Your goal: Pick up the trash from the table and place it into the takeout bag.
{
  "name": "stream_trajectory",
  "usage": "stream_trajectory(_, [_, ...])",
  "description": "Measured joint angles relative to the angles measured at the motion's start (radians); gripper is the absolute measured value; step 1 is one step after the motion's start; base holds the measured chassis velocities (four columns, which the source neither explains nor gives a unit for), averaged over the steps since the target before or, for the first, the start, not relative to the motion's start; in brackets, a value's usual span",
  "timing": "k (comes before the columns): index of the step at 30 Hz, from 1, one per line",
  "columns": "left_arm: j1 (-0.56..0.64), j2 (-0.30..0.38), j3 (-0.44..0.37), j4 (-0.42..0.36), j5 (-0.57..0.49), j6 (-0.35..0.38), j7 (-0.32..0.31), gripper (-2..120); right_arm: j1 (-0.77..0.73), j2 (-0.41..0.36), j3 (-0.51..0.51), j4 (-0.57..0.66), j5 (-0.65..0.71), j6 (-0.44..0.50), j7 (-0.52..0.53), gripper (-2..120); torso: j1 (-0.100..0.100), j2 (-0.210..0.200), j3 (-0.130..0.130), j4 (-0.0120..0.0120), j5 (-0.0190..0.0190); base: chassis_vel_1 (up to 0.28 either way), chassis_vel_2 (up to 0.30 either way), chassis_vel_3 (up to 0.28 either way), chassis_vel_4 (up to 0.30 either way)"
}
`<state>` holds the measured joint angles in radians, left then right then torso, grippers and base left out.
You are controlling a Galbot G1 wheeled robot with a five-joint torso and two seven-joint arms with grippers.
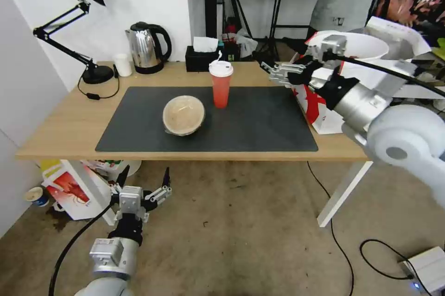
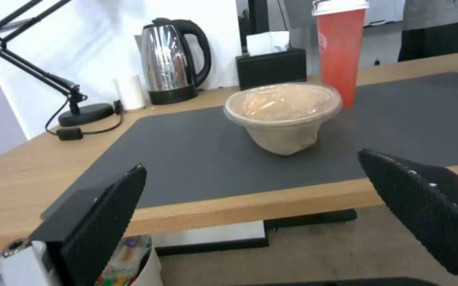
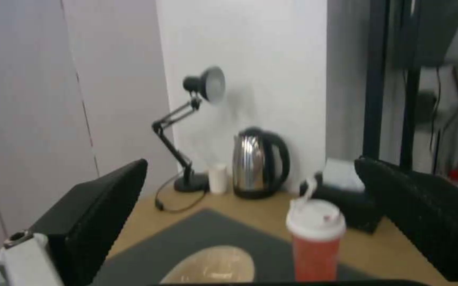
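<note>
Bench (image 1: 65, 124), one dark grey mat (image 1: 259, 124) as landmark. On the mat: one tan lidded bowl (image 1: 183, 115) near its centre; one red drink cup (image 1: 220, 84), white lid, just behind it. One takeout bag (image 1: 324, 115) off the mat's right edge. Right gripper (image 1: 274, 73), fingers spread, above that edge. Left gripper (image 1: 144, 180), spread, below the bench's front edge.

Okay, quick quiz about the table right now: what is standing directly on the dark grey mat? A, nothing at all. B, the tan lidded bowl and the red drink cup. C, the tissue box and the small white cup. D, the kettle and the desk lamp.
B: the tan lidded bowl and the red drink cup stand on the dark grey mat, the other items on bare wood behind it.
</note>
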<state>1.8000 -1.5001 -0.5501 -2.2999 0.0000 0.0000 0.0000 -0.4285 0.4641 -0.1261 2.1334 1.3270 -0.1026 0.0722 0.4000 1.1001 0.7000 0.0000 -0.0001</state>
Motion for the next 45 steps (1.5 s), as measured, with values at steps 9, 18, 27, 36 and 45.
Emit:
stream_trajectory(9, [0.0, 0.0, 0.0, 0.0, 0.0, 0.0, 0.0, 100, 0.035, 0.034, -0.093, -0.072, -0.01, -0.007, -0.019, 100, 0.0, 0.0, 0.0, 0.0001, 0.0001, 0.0, 0.0, 0.0, 0.0])
stream_trajectory(18, [0.0, 0.0, 0.0, 0.0, 0.0, 0.0, 0.0, 100, 0.006, 0.075, -0.132, -0.108, -0.065, -0.006, -0.043, 100, 0.0, 0.0, 0.0, 0.0, 0.0001, 0.0, 0.0, 0.0, 0.0])
stream_trajectory(27, [0.0, 0.0, 0.0, 0.0, 0.0, 0.0, 0.0, 100, -0.055, 0.113, -0.136, -0.103, -0.088, -0.004, -0.054, 100, 0.0, 0.0, 0.0, 0.0, 0.0, 0.0, 0.0, 0.0, 0.0])
stream_trajectory(36, [0.0, 0.0, 0.0, 0.0, 0.0, 0.0, 0.0, 100, -0.056, 0.156, -0.169, -0.138, -0.12, -0.002, -0.062, 100, 0.0, 0.0, 0.0, -0.0001, 0.0, 0.0, 0.0, 0.0, 0.0])
stream_trajectory(45, [0.0, 0.0, 0.0, 0.0, 0.0, 0.0, 0.0, 100, -0.023, 0.215, -0.196, -0.209, -0.165, 0.001, -0.058, 100, 0.0, 0.0, 0.0, 0.0001, 0.0001, 0.0, 0.0, 0.0, 0.0])
